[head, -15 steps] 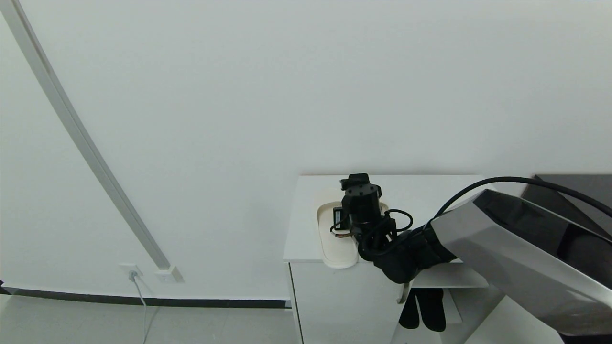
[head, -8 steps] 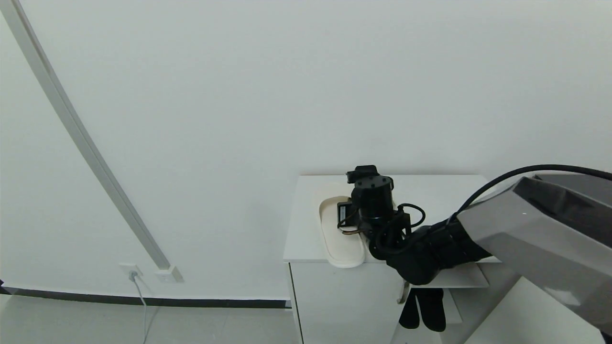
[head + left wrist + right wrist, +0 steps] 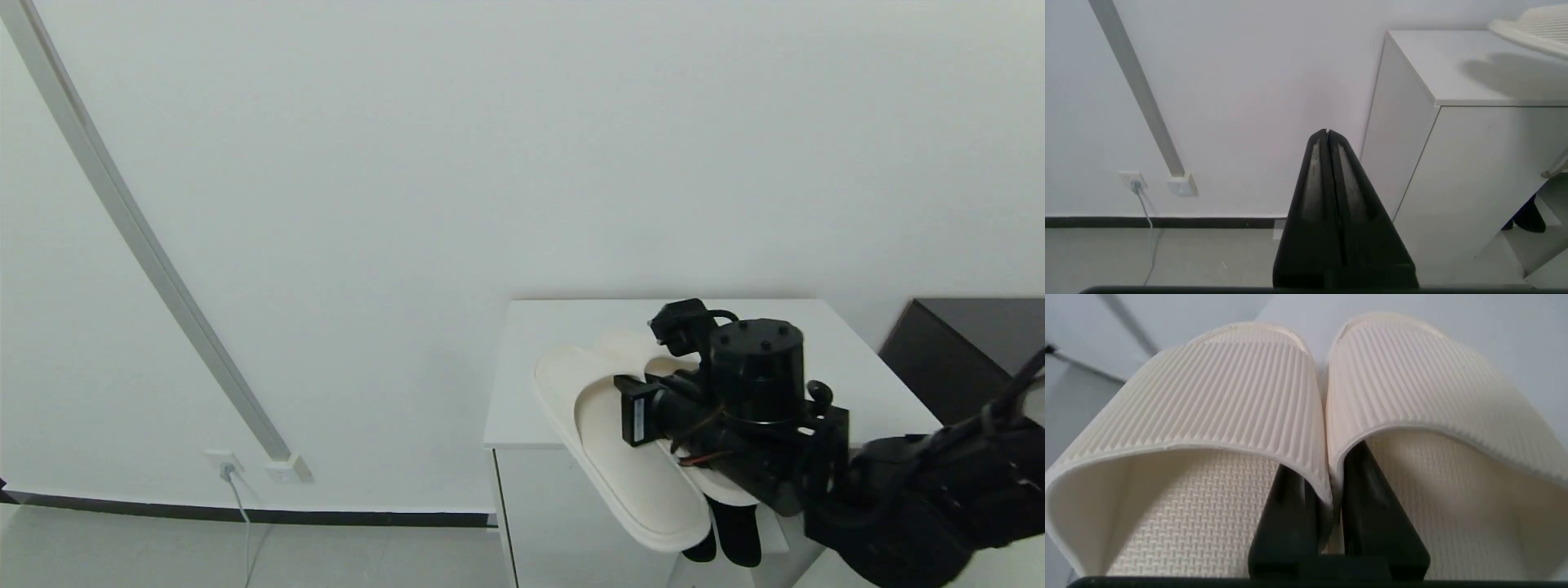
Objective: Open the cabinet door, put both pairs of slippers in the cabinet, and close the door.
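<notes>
Cream slippers (image 3: pixel 620 433) are in the air as a pair, held tilted, heels hanging down past the front edge of the cabinet (image 3: pixel 522 384) top, in front of its white face. Right gripper (image 3: pixel 1329 527) is clamped on them: wrist cam shows the two inner strap walls pinched together between the jaws, so both shoes ride as one. Grip looks solid to me, tho one slipper hangs lower than the other.

Black slippers (image 3: pixel 731 531) sit inside the cabinet, low down, toes pointing out, just below and behind the cream pair. So by my read, door's open and pair no. 1 is stowed. I can't pick out the door leaf itself behind the arm.

Left gripper (image 3: pixel 1327 188) is closed on nothing, jaws pressed flat together, parked low and off to the left side of the cabinet, facing the wall (image 3: pixel 326 204). Well apart from the slippers.

Progress, imo: abt halfway or a bit past. Done: open door, first pair in. In hand: cream pair lifted off the top, not yet inside. Left to do: bring them down and in thru the opening w/o clipping the black pair, let go, back the arm out, then swing the door closed.
</notes>
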`<state>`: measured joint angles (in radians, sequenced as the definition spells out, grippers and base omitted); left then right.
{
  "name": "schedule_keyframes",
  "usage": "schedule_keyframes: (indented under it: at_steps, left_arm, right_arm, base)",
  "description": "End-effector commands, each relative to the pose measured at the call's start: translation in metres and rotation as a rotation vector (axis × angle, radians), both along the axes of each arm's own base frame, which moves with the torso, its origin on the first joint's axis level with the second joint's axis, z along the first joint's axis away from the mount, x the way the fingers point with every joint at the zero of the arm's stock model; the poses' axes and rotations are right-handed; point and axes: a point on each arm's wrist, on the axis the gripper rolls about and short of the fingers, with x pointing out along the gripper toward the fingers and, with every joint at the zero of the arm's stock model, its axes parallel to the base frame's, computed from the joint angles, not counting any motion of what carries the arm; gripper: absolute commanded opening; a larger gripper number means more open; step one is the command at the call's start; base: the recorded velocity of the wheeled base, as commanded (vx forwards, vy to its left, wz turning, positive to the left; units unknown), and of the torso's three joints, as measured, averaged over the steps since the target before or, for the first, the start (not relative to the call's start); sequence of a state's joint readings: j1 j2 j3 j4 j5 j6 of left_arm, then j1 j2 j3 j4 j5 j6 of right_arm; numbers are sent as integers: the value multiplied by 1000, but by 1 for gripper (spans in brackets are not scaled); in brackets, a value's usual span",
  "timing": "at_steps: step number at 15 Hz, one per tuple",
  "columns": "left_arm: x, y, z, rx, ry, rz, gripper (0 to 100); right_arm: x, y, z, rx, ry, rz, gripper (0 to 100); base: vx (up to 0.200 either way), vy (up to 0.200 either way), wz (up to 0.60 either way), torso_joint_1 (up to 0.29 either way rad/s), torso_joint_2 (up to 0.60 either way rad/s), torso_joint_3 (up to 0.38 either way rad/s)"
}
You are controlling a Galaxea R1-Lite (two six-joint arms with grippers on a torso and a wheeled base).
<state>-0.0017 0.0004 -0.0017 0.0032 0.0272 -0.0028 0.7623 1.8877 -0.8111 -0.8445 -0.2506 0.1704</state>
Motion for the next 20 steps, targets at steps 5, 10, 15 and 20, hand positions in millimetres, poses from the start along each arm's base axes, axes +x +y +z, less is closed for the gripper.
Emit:
schedule_keyframes:
  at_steps: [5, 10, 15, 20]
  left_arm:
    - [0, 0, 0, 0, 0, 1, 0]
    - [0, 0, 0, -2, 1, -1, 0]
    - [0, 0, 0, -2, 1, -1, 0]
    - [0, 0, 0, -3, 1, -1, 0]
  right_arm:
    - [-40, -31, 16, 25, -7, 73, 0]
    - [-42, -27, 14, 17, -1, 78, 0]
    - [-41, -27, 13, 16, 0, 76, 0]
    - [-40, -26, 11, 12, 4, 76, 0]
  base:
    - [0, 0, 0, 0, 0, 0]
    - [0, 0, 0, 0, 0, 0]
    - [0, 0, 0, 0, 0, 0]
    - [-160, 0, 0, 11, 5, 0]
